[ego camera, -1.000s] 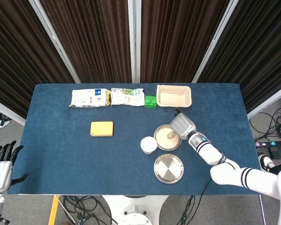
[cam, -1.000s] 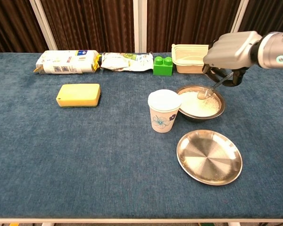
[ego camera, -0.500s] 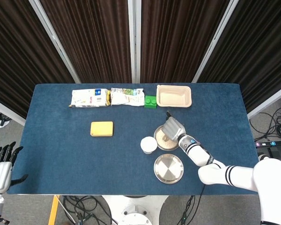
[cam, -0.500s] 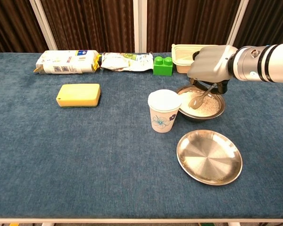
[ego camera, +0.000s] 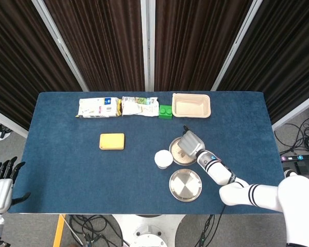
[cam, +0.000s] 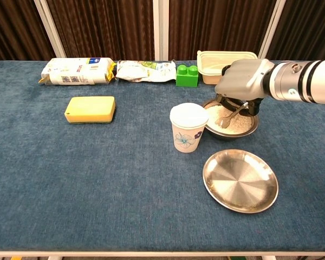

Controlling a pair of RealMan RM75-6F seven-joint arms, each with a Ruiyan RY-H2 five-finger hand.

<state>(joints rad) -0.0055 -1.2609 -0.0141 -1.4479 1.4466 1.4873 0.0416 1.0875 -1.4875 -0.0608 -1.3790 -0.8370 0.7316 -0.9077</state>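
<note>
- right hand (cam: 242, 81) is held just above the metal bowl (cam: 251, 127), and a spoon (cam: 231, 115) is gripped under it; the handle goes up into the fingers and the spoon head is dipped down into the white grains (cam: 237, 123) that fill the bowl.
- the spoon is kept tilted, head low and handle high, so that the grains can be reached from above without the bowl rim being touched by the hand, as it is judged.
- in the head view the same right hand (ego camera: 190, 143) is seen over the far side of the bowl (ego camera: 175, 154), with the forearm coming from the near right corner of the table.
- a paper cup (cam: 187, 128) with a white lid is placed just beside the bowl on its left, near to touching it; whether they touch cannot be told.
- a flat metal plate (cam: 240, 180) lies in front of the bowl, a little apart and with nothing on it, so it is well in reach of the spoon.
- left hand (ego camera: 1, 185) is kept off the blue table (cam: 97, 179), low at the left edge of the head view, with fingers apart and nothing held.
- a yellow sponge (cam: 90, 109) lies well apart to the left.
- along the far edge are lined two food packets (cam: 78, 71), a green block (cam: 187, 75) and a beige tray (cam: 216, 60), out of the way of the working arm.
</note>
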